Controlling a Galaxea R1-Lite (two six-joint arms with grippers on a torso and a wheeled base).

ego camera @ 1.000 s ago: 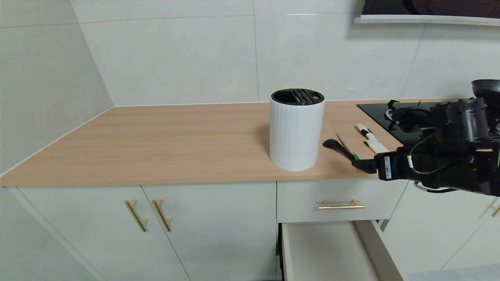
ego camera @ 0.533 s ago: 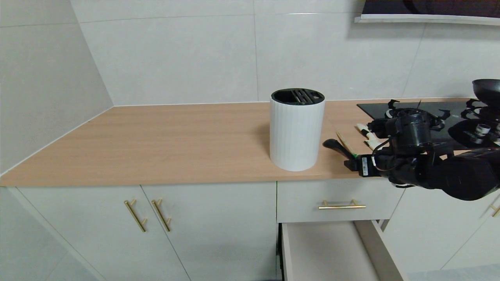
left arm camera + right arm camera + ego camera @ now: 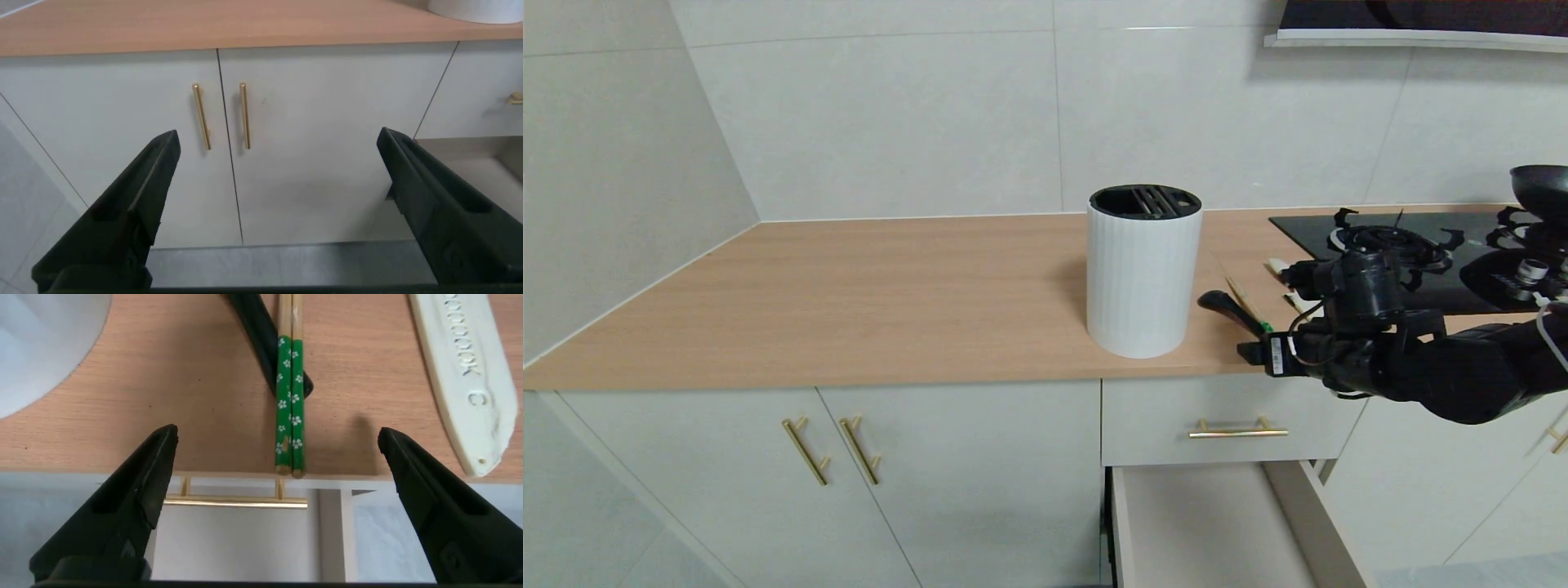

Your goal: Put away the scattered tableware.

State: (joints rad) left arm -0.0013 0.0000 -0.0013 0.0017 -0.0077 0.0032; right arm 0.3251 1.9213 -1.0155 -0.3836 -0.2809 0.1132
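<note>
A pair of chopsticks (image 3: pixel 1248 309) with green flowered ends (image 3: pixel 288 384) lies near the counter's front edge, against a black-handled utensil (image 3: pixel 1222 303) (image 3: pixel 253 335). A white knife (image 3: pixel 1281 269) (image 3: pixel 462 376) lies to their right, partly hidden by my right arm. The white ribbed holder (image 3: pixel 1143 282) with a black slotted top stands left of them. My right gripper (image 3: pixel 1248 353) (image 3: pixel 278 441) hovers open at the counter edge, over the chopsticks' green ends, holding nothing. My left gripper (image 3: pixel 278 143) is open and faces the cabinet doors below the counter.
A drawer (image 3: pixel 1209 523) under the counter stands pulled out, below a shut drawer with a gold handle (image 3: pixel 1237 430). A black gas hob (image 3: pixel 1396 237) and a dark pan (image 3: pixel 1539 184) sit at the right. Two cabinet doors with gold handles (image 3: pixel 201 114) are lower left.
My right arm has shifted left and slightly down along the counter's front edge, and its wrist has turned. The chopsticks, utensil, knife and holder have not moved.
</note>
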